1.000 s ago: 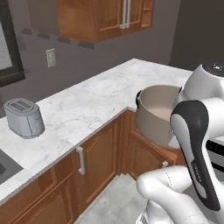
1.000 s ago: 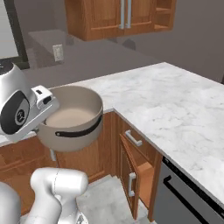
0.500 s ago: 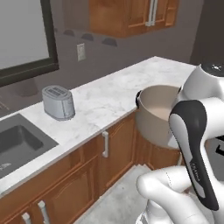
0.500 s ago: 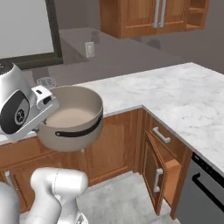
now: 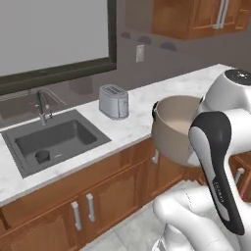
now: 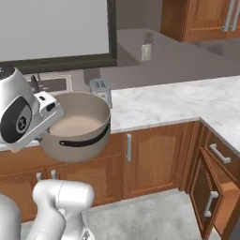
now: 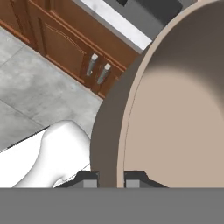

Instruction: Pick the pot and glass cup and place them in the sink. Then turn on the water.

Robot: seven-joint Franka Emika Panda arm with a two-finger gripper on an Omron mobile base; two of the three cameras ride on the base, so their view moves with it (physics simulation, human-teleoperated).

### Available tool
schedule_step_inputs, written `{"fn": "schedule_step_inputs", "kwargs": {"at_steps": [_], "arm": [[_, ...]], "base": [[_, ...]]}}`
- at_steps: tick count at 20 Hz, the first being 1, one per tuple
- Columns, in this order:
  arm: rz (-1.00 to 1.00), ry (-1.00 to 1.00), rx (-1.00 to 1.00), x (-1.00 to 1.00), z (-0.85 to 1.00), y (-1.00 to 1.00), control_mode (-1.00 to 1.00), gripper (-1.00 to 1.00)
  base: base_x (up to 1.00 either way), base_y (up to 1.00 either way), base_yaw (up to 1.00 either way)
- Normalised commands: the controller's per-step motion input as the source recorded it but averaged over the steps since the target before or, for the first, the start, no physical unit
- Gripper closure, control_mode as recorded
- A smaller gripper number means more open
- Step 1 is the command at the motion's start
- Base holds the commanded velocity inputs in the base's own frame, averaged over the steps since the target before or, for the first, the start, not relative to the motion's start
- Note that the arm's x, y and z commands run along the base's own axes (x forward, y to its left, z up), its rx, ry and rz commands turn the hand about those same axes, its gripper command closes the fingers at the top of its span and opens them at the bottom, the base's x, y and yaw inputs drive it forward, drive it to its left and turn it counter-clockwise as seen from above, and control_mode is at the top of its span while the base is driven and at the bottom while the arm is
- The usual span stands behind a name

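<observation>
**Pot held in the air in front of the counter, sink to the left**

My gripper [image 7: 111,178] is pinched on the rim of the pot [image 6: 77,125]: in the hand view one fingertip [image 7: 87,179] sits outside the wall and the other inside, with the rim between them. I hold the pot upright, clear of the counter, in front of the wooden cabinet doors [image 5: 81,214]. Its pale interior faces up, and one black side handle [image 6: 84,141] shows in the right base view.

Count, as seen: one pot; one sink [image 5: 54,140], recessed in the white marble counter [image 5: 135,125]; one faucet [image 5: 43,104] at its back edge; one toaster [image 5: 113,101] standing on the counter just right of the sink; one wall outlet [image 5: 140,53] above it; one window [image 5: 51,39] over the sink.

Inside the sink, near its front left corner, lies one small dark round thing [image 5: 42,156]; it may be the glass cup, but the view is too coarse for me to confirm.

Writing: none legible on any item. The round mark on my arm's joint cover is too small to read.
</observation>
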Motion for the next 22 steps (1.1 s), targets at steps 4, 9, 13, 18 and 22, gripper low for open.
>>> {"fn": "schedule_step_inputs", "kwargs": {"at_steps": [4, 9, 13, 18, 22], "arm": [[0.0, 0.0, 0.0, 0.0, 0.0, 0.0, 1.0, 1.0], [0.0, 0.0, 0.0, 0.0, 0.0, 0.0, 1.0, 1.0], [0.0, 0.0, 0.0, 0.0, 0.0, 0.0, 1.0, 1.0], [0.0, 0.0, 0.0, 0.0, 0.0, 0.0, 1.0, 1.0], [0.0, 0.0, 0.0, 0.0, 0.0, 0.0, 1.0, 1.0]], "base": [[-0.23, 0.47, 0.37], [-0.09, 0.28, 0.33], [0.0, -0.01, 0.24], [0.05, -0.15, 0.23], [0.07, -0.06, 0.23]]}}
